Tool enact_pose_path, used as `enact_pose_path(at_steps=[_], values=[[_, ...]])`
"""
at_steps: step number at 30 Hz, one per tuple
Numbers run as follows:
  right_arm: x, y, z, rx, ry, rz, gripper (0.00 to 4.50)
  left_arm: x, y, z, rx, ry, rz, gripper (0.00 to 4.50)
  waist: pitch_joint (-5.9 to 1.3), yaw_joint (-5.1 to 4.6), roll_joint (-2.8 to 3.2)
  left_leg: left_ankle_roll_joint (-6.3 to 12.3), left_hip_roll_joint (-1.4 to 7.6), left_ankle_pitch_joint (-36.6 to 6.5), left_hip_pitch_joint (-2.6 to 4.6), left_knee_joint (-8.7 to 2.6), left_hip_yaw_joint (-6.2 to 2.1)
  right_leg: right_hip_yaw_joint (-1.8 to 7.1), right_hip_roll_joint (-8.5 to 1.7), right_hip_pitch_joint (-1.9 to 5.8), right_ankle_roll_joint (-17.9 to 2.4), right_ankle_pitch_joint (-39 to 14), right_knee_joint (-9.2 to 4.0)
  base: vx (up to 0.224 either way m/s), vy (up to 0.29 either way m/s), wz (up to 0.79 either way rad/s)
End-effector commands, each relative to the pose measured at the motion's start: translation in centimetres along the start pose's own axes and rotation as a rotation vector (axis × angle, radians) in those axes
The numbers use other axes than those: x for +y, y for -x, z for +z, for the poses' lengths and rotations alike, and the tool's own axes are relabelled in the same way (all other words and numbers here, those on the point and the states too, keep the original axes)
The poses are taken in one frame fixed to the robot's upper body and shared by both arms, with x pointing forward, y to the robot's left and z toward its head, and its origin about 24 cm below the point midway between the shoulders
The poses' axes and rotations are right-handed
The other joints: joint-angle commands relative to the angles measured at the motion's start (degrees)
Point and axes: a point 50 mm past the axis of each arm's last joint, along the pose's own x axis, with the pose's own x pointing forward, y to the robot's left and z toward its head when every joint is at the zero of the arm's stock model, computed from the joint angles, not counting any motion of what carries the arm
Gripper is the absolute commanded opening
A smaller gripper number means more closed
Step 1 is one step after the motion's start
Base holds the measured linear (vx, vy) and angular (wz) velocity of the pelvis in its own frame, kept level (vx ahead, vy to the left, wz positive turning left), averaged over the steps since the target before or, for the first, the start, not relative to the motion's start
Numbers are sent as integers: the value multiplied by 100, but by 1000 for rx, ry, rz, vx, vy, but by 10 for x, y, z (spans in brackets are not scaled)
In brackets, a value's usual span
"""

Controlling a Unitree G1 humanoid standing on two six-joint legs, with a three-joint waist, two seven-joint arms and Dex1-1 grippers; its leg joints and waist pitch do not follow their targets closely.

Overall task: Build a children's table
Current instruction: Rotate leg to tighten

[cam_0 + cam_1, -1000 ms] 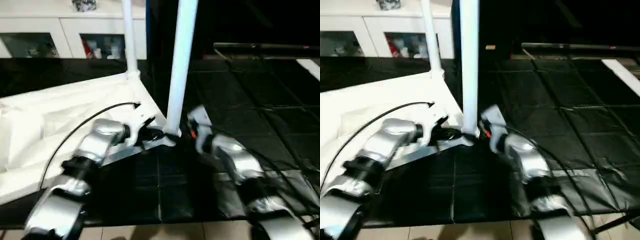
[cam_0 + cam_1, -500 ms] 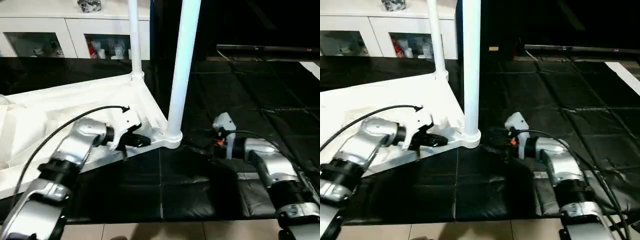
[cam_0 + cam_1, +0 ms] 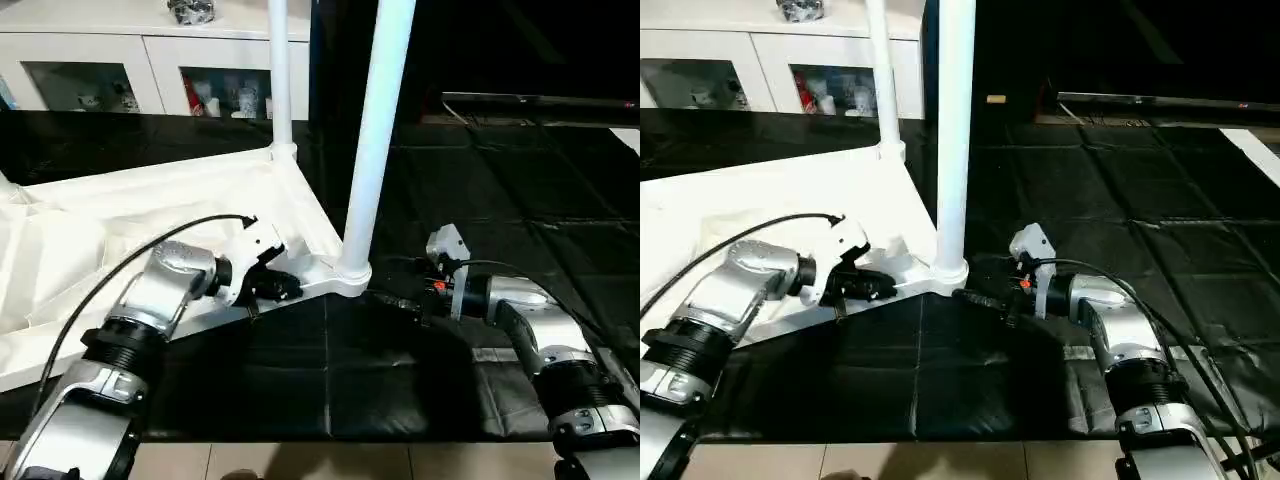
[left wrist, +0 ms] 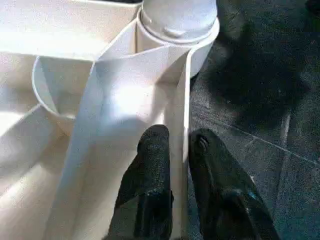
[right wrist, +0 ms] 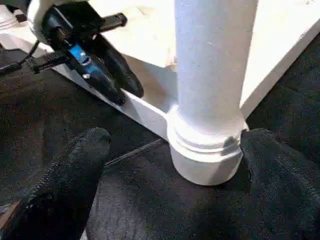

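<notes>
On the black-covered work table (image 3: 520,190), the children's table (image 3: 150,215) lies upside down, its ribbed white underside facing up and two of its legs standing upright in corner sockets. One leg, the near leg (image 3: 375,130), rises from the rounded corner socket (image 3: 350,275) closest to the robot; the far leg (image 3: 280,75) stands in the next corner along the table's right-hand edge, toward the white glass-door cabinet (image 3: 150,75) at the back. At the near corner, the left claw (image 3: 283,287) reaches in from the left, its black fingers (image 4: 150,185) set astride the thin rim wall of the tabletop, one finger inside the rim and the other outside against the black sheet side; the two fingers stand close together with the wall between them, though whether they press on it cannot be told. A black cable (image 3: 160,245) arcs over the tabletop to the left wrist. From the right, the right claw (image 3: 985,300) points at the base of the near leg, spread wide: in the right wrist view its two fingers (image 5: 60,185) sit well apart on either side of the socket, not touching it. Both silver forearms lie low over the black sheet, the tabletop's near long edge running away to the left.
</notes>
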Motion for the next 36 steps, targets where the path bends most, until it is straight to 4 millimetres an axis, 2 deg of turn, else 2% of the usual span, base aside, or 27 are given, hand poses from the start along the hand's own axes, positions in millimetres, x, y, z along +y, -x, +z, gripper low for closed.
enact_pose_path(at_steps=[1,3,8,11,12,20,21,23,25,29,30,31,32,35,36], values=[[1,0,7,-6,22,18,450,5,-2,4,21,-22,51,118,-407,8,39,251,156,-1036,53,-344,-48,293,-348,352,-1297,-737,-396,0,0,0],[2,-1,6,-6,23,24,450,8,-3,4,29,-16,85,141,-405,10,32,266,149,-1039,51,-340,-47,294,-351,353,-1270,-777,-406,0,0,0],[3,-3,7,-4,27,31,450,10,-5,6,32,-5,85,141,-395,10,27,220,151,-1143,53,-353,-59,290,-363,345,-1190,-1065,-441,0,0,0],[4,-3,6,-2,30,35,450,10,-5,9,16,7,78,116,-393,6,26,197,149,-1211,59,-353,-58,290,-366,338,-1153,-1218,-460,0,0,0],[4,-3,6,0,33,36,450,11,-6,9,17,11,79,108,-396,9,43,192,153,-1207,62,-355,-62,291,-369,337,-1161,-1203,-457,0,0,0],[5,-2,5,9,45,38,450,10,-9,9,29,16,71,53,-396,10,37,208,152,-1195,54,-351,-61,290,-370,339,-1188,-1133,-457,0,0,0],[5,-2,5,10,47,37,450,10,-10,9,30,7,69,32,-397,11,41,212,154,-1197,56,-352,-61,290,-369,335,-1198,-1107,-456,0,0,0],[6,-2,5,10,53,35,450,10,-10,9,36,-12,62,17,-396,9,33,216,152,-1192,52,-352,-61,290,-366,339,-1198,-1097,-453,0,0,0],[6,-3,5,11,56,35,450,9,-11,9,41,-39,50,14,-396,12,37,212,161,-1223,56,-359,-67,290,-372,336,-1178,-1144,-460,0,0,0],[4,-2,6,14,72,33,450,-2,-9,8,44,-192,-91,4,-412,10,40,223,165,-1096,38,-359,-70,290,-368,351,-1213,-875,-426,0,0,0],[3,-2,7,14,74,32,450,-6,-8,5,50,-207,-142,4,-427,9,30,234,168,-1013,52,-347,-54,296,-361,345,-1273,-655,-395,0,0,0],[2,-2,7,14,75,32,450,-7,-7,5,52,-209,-156,4,-427,9,30,234,168,-1013,52,-347,-54,296,-361,345,-1273,-655,-395,0,0,0],[2,-2,8,16,78,33,450,-9,-6,3,58,-214,-187,4,-426,18,43,265,174,-908,43,-343,-48,296,-363,347,-1363,-423,-359,0,0,0],[0,-3,11,36,114,80,450,-16,-3,-3,89,-240,-284,4,-414,46,63,255,186,-1043,75,-347,-32,297,-364,320,-1402,-583,-378,0,0,0],[1,-3,12,34,115,93,450,-17,-3,-4,87,-248,-297,4,-389,74,75,204,190,-1260,87,-364,-32,297,-366,308,-1354,-911,-411,0,0,0]])
